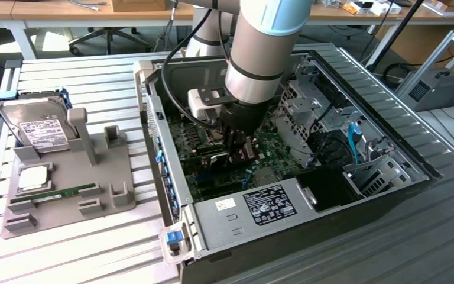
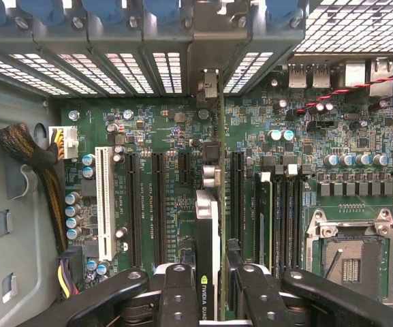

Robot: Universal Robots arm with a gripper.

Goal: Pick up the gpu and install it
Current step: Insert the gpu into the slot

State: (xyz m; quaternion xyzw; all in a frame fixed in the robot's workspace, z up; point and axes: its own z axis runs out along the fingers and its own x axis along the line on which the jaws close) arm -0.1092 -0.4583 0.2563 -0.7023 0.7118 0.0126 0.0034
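My gripper point(image 2: 211, 272) is shut on the gpu point(image 2: 208, 225), a thin dark card seen edge-on with a printed label near the fingers point(image 2: 179, 279). The card stands upright over the green motherboard point(image 2: 169, 136), in line with the black expansion slots point(image 2: 159, 204). Its silver bracket end point(image 2: 210, 85) reaches the rear slot openings of the case. I cannot tell whether its lower edge sits in a slot. In the exterior view the gripper point(image 1: 239, 151) is deep inside the open computer case point(image 1: 290, 207), holding the gpu point(image 1: 247, 155) above the board.
A grey parts fixture point(image 1: 69, 183) lies on the slatted table at the exterior view's left, carrying a silver hard drive point(image 1: 42, 127), a green RAM stick point(image 1: 54, 194) and a small square chip point(image 1: 33, 177). A cable bundle point(image 2: 36, 163) and the CPU socket point(image 2: 349, 252) flank the slots.
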